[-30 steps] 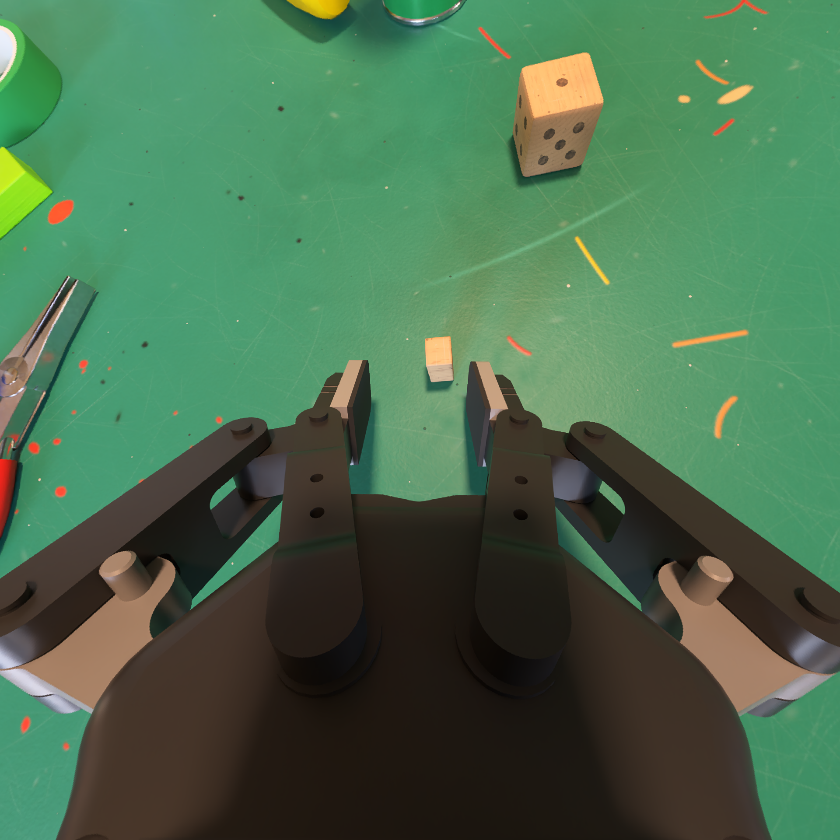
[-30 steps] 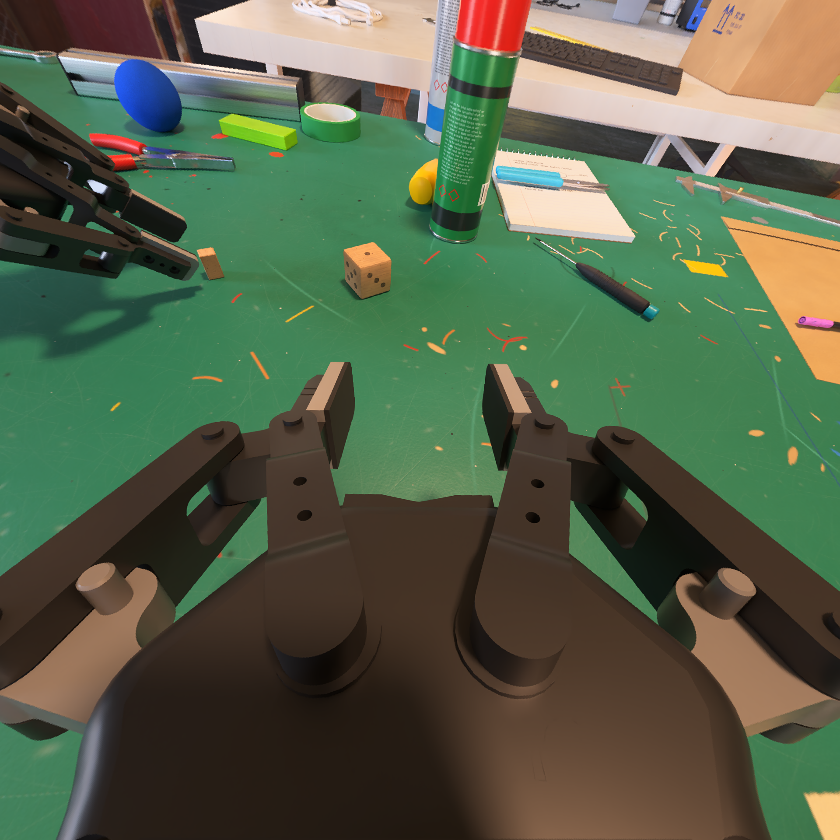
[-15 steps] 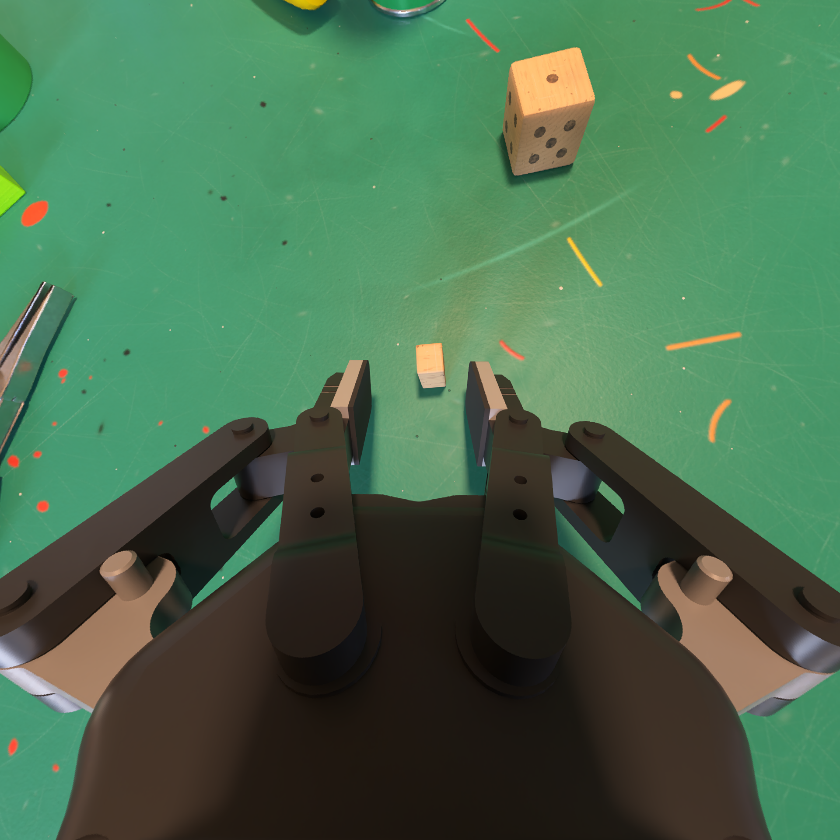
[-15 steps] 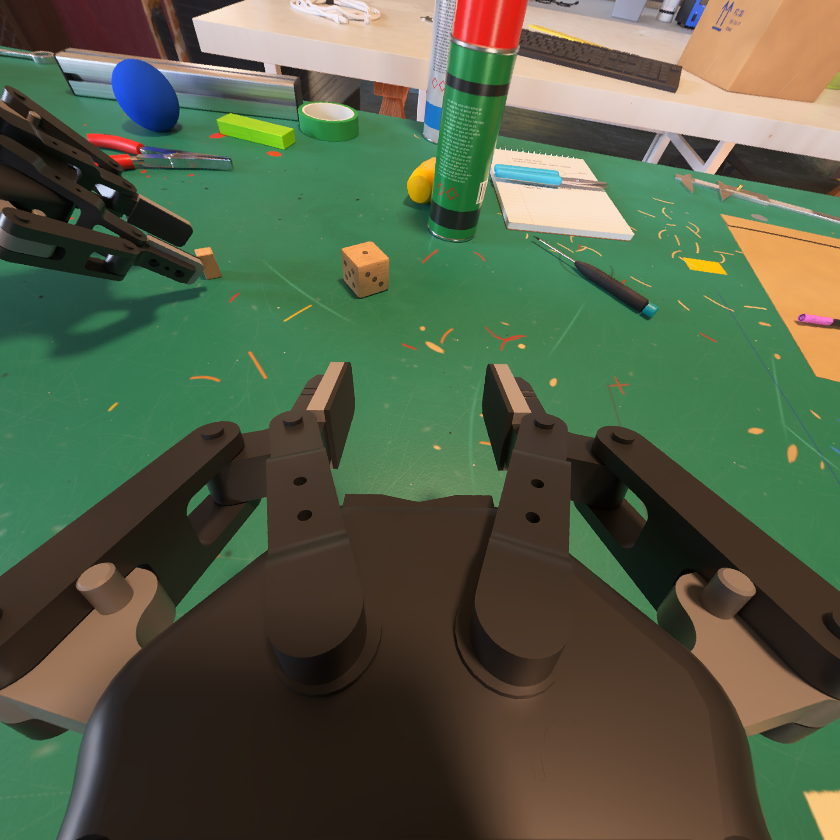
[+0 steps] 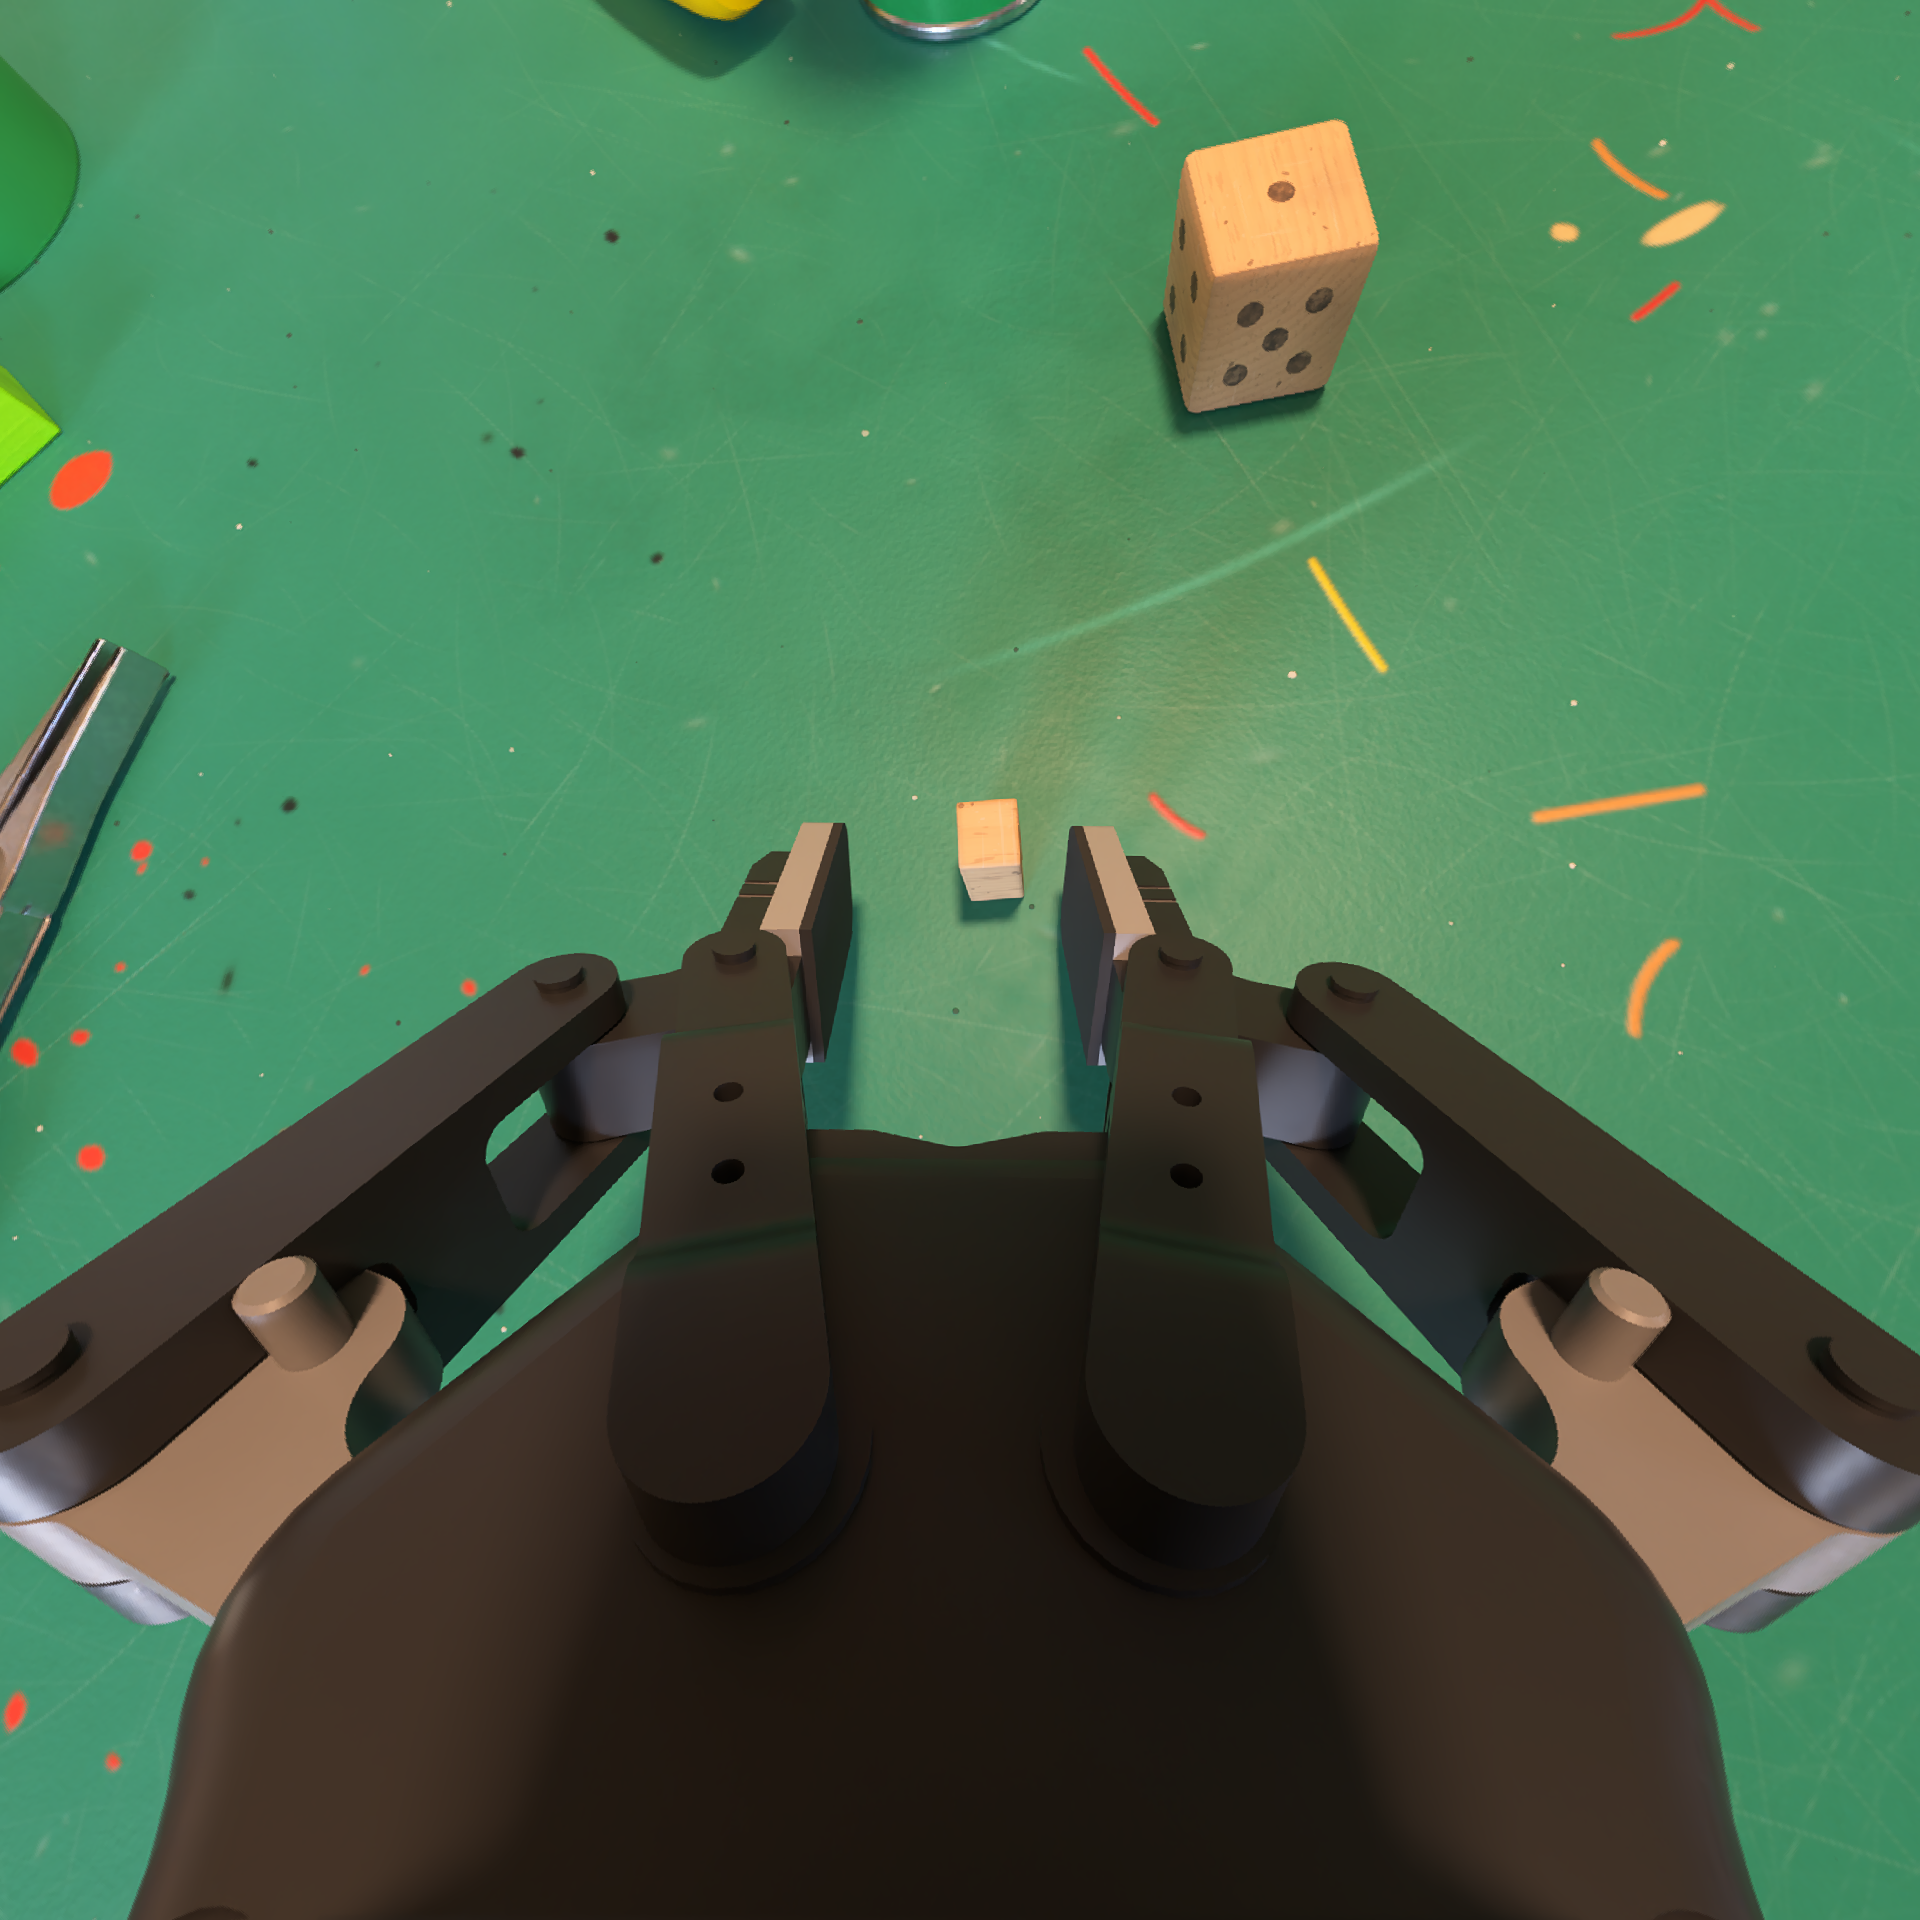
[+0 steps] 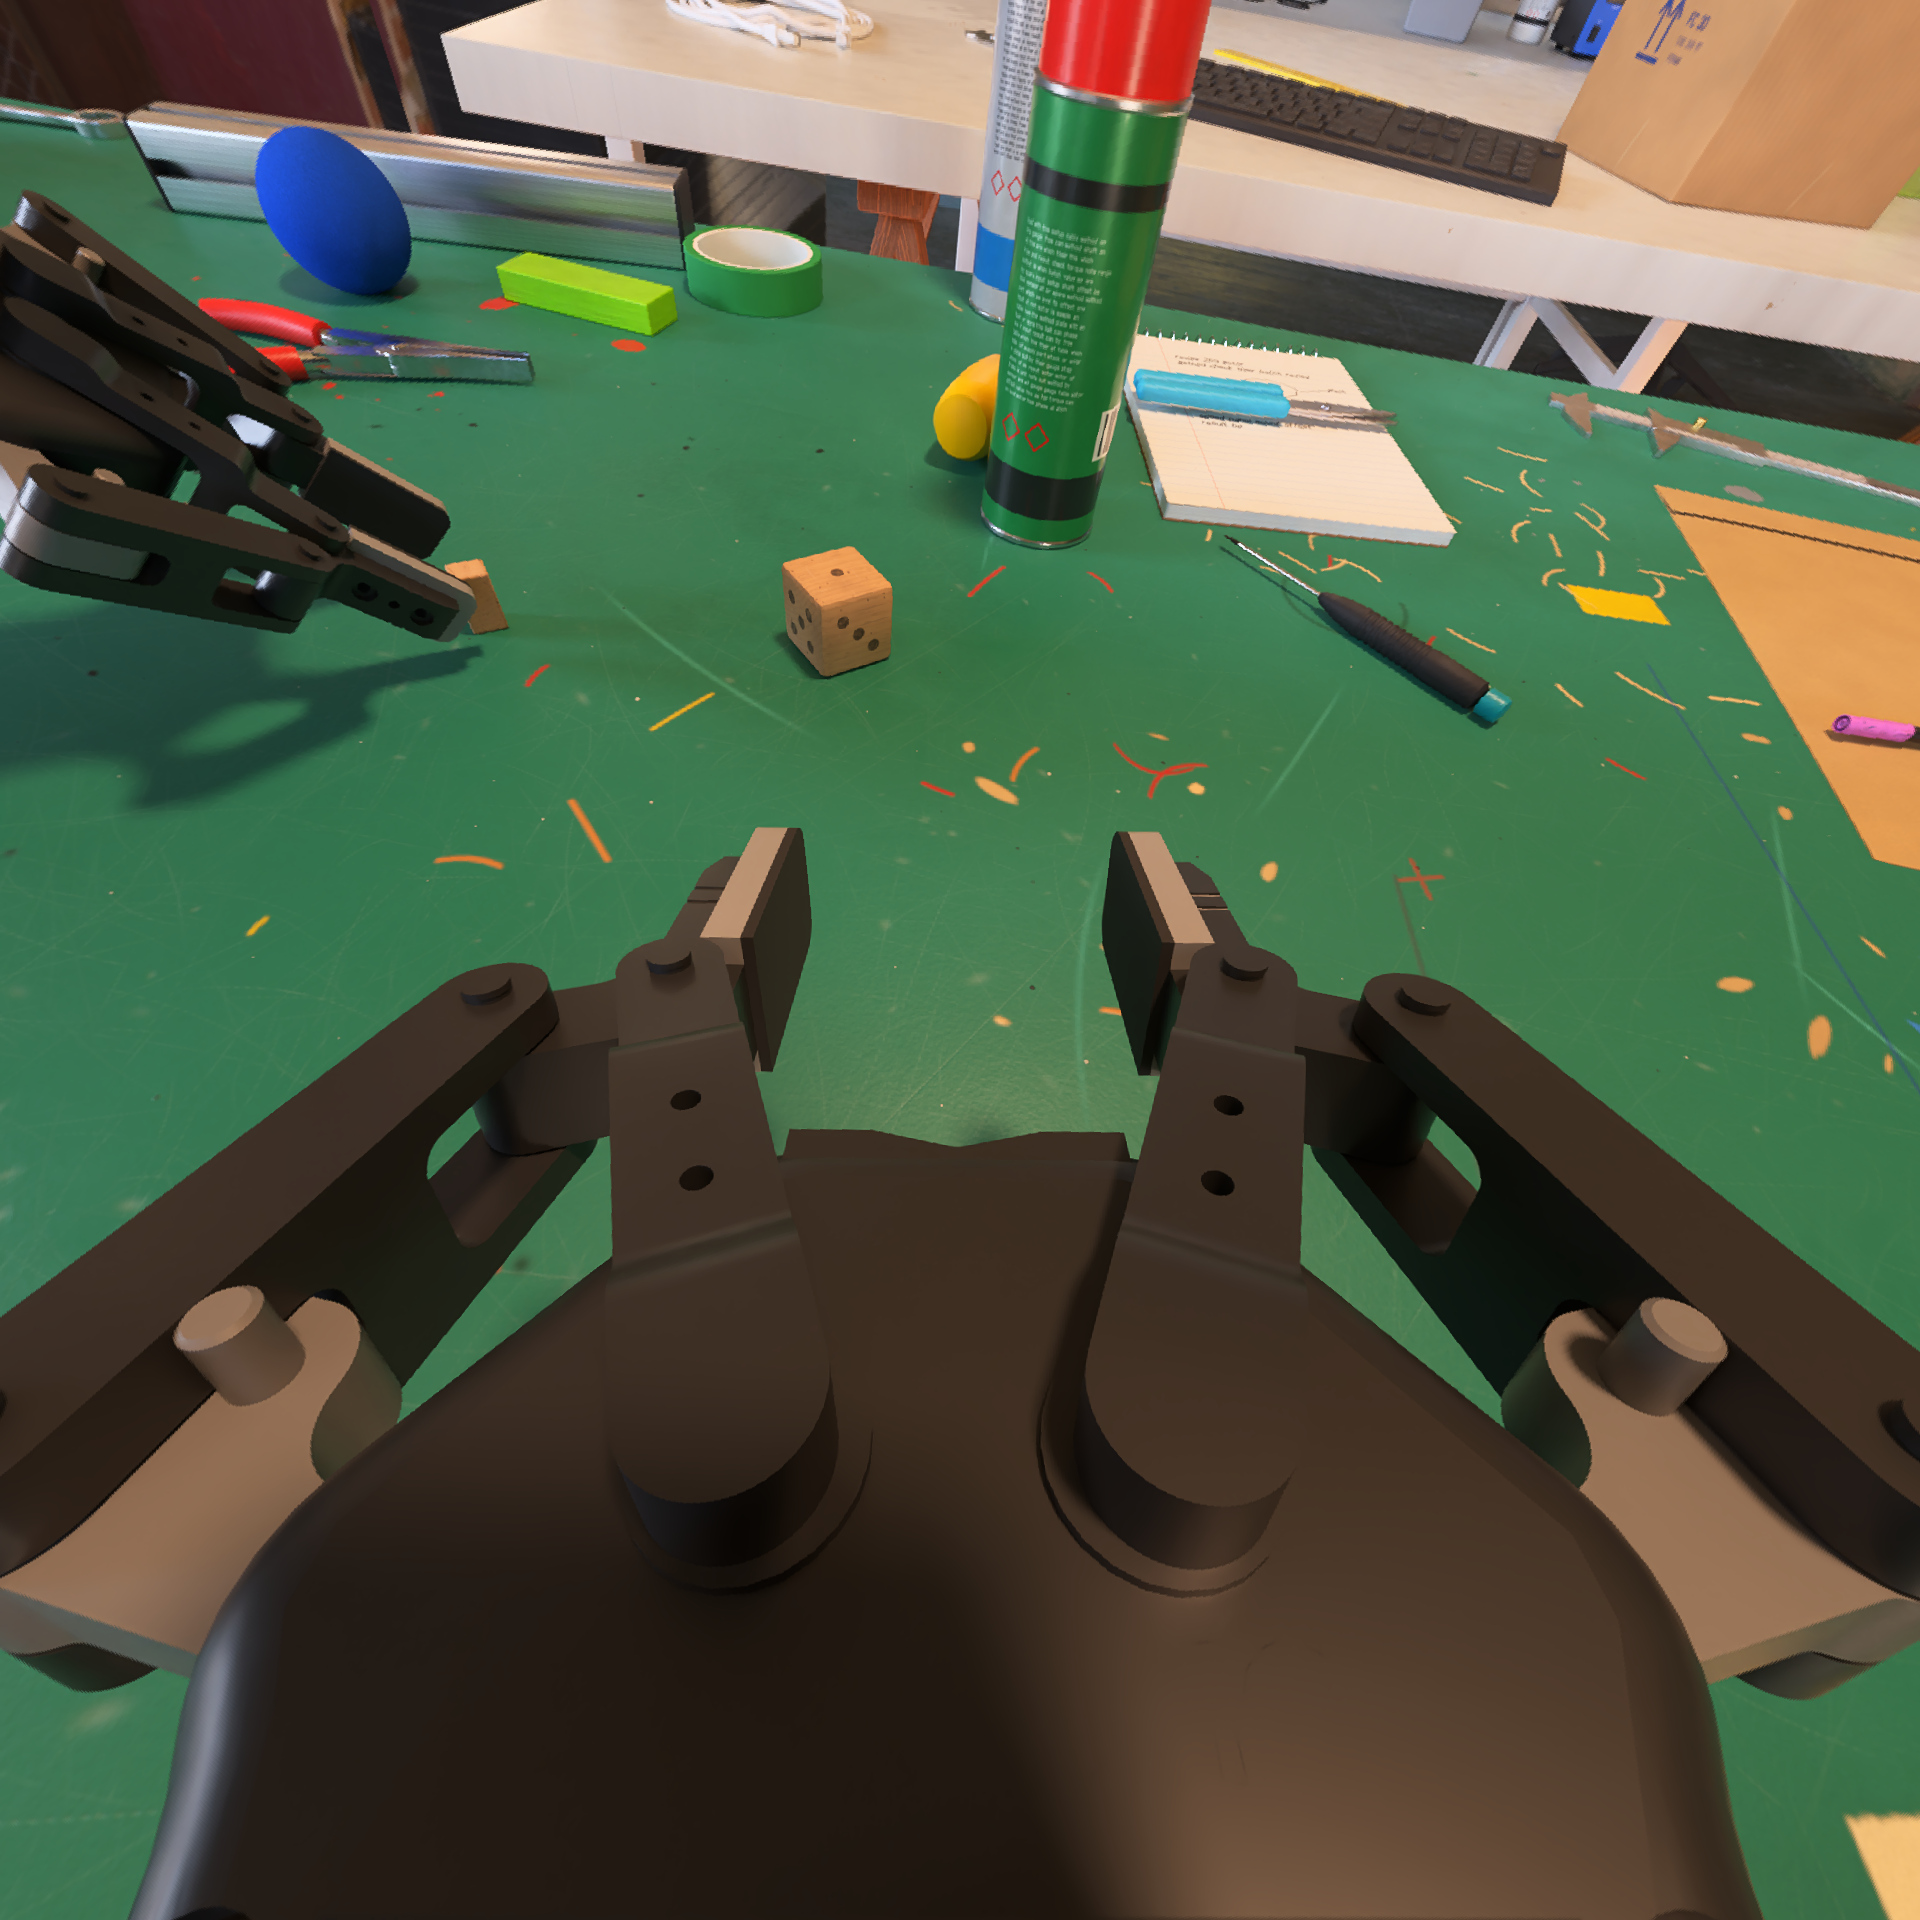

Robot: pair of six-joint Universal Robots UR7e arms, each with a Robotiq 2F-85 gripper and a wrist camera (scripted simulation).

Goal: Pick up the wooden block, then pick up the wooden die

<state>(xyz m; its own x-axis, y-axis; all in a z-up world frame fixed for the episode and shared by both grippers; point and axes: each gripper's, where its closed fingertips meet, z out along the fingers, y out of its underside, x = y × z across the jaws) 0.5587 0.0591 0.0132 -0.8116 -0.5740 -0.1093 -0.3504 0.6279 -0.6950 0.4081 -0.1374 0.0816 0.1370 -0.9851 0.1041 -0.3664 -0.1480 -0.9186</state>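
A small wooden block (image 5: 989, 849) lies on the green mat just ahead of my left gripper (image 5: 958, 862), in line with the gap between its fingertips. The left gripper is open and empty. The wooden die (image 5: 1262, 272) stands farther off to the upper right. In the right wrist view the block (image 6: 480, 594) sits partly behind the left gripper's (image 6: 421, 566) fingertips at the left, and the die (image 6: 837, 611) stands in the middle of the mat. My right gripper (image 6: 954, 894) is open and empty, hovering well short of the die.
Red-handled pliers (image 6: 384, 348), a blue ball (image 6: 330, 213), a lime bar (image 6: 585, 292) and a green tape roll (image 6: 753, 267) lie at the back left. A green spray can (image 6: 1070, 312), a yellow object (image 6: 964, 410), a notepad (image 6: 1278, 457) and a screwdriver (image 6: 1392, 649) are behind the die.
My left gripper has crept forward and lower toward the block, which now sits at the mouth of the open fingers. The right gripper has barely moved.
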